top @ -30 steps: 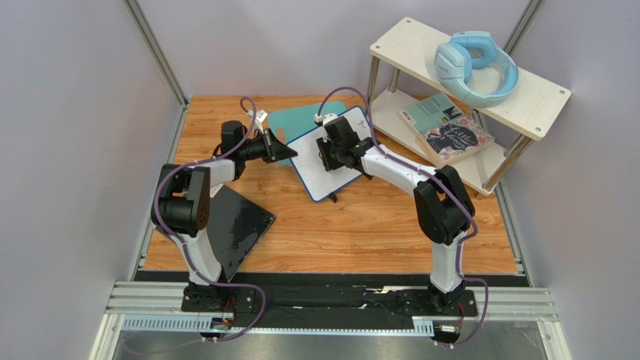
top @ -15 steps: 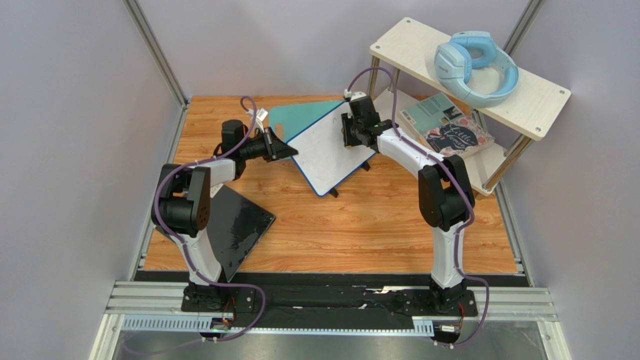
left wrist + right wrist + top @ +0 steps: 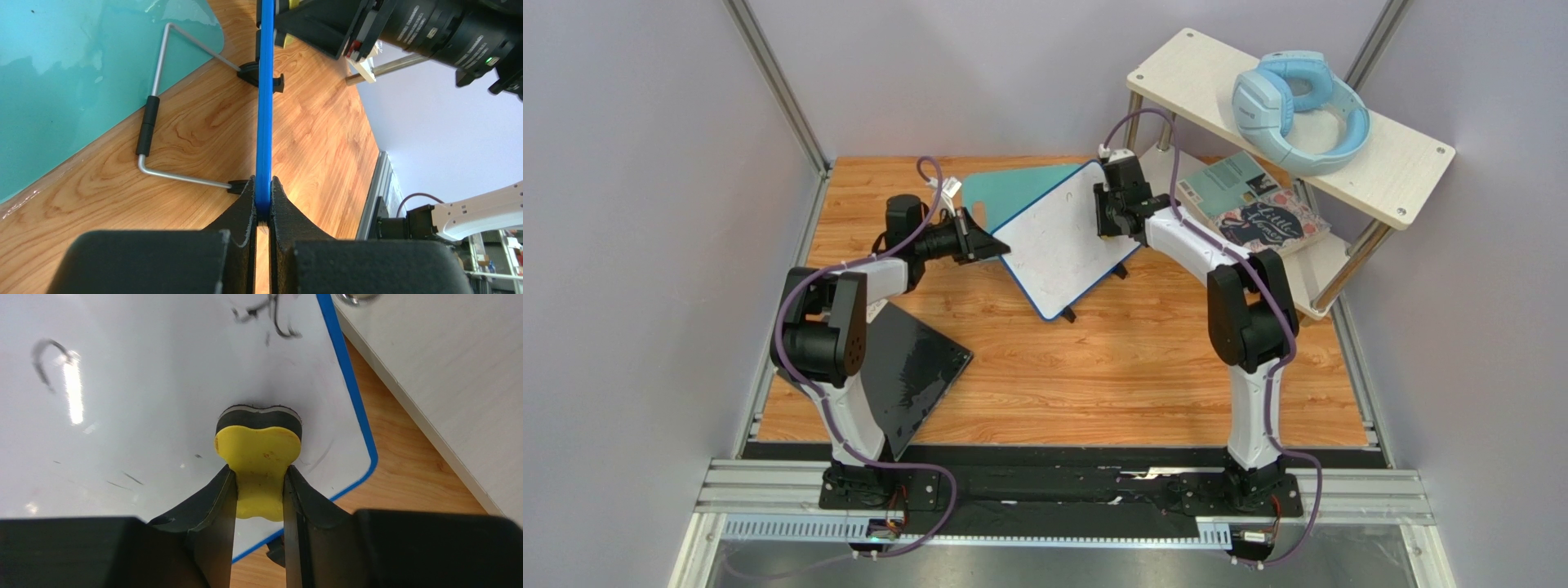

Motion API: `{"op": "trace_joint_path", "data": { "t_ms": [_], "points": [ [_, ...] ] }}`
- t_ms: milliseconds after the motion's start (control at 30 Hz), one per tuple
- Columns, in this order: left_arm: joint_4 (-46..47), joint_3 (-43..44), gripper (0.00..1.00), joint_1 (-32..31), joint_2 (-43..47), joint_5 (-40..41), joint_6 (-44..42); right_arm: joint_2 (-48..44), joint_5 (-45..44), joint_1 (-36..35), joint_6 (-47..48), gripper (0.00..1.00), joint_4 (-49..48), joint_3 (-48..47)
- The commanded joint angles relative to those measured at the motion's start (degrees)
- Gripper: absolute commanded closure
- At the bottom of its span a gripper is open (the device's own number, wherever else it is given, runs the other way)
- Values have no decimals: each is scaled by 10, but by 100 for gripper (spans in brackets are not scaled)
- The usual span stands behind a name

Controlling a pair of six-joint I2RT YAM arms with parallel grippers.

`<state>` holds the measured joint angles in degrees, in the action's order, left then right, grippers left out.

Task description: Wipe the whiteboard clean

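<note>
Item: whiteboard (image 3: 1063, 251). A small rectangle with a glossy white face and a thin blue frame with rounded corners. It stands on small black feet (image 3: 261, 73) at the back centre of the table (image 3: 1112, 368), turned diagonally. Its far corner lies against the teal mat (image 3: 1014, 196).
Surface: mostly clean and shiny, with lamp glare. Dark scribbles (image 3: 270, 312) sit near the top edge, a hook-shaped stroke (image 3: 49, 355) at the left, and there are a few faint specks.
Attachments: left gripper (image 3: 263, 196), its black fingers pinched tight on the whiteboard's blue left edge. Right gripper (image 3: 258, 490), clamped on an eraser (image 3: 258, 447) that has a yellow lobed plastic body and a dark felt pad pressed flat to the whiteboard's face near its right border.
Adjacent: a bent wire stand (image 3: 153, 110) with a black sleeve lies on the wood-grain table behind the whiteboard. A glossy black slab (image 3: 909, 374) lies at near left. A pale two-tier shelf (image 3: 1382, 159) on metal legs stands at right, holding light-blue headphones (image 3: 1296, 110) on top and books (image 3: 1259, 221) below.
</note>
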<state>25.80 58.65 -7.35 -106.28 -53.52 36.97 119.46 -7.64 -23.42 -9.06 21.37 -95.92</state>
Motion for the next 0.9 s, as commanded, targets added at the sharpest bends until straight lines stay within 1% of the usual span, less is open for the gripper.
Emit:
{"op": "trace_joint_path", "data": {
  "t_ms": [0,167,367,500,600,633,800,867],
  "points": [
    [-49,21,100,-14,14,-33,-69,2,-54,6,4,100,15,72],
    [-116,46,100,-13,27,-37,-102,-13,-83,5,-4,100,40,136],
    [-176,71,100,-6,34,-41,-129,-36,-57,-14,3,100,66,164],
    [-198,75,100,-6,34,-47,-137,-48,-11,-44,19,100,82,165],
    [-246,92,100,-6,37,-47,-168,-58,8,-67,26,100,111,166],
    [-274,96,100,-6,39,-45,-176,-71,14,-72,26,100,112,173],
    [-332,123,100,-2,34,-53,-209,-121,67,-102,29,100,101,216],
    [-349,131,100,0,34,-56,-226,-141,68,-115,32,100,102,222]
  ]
}}
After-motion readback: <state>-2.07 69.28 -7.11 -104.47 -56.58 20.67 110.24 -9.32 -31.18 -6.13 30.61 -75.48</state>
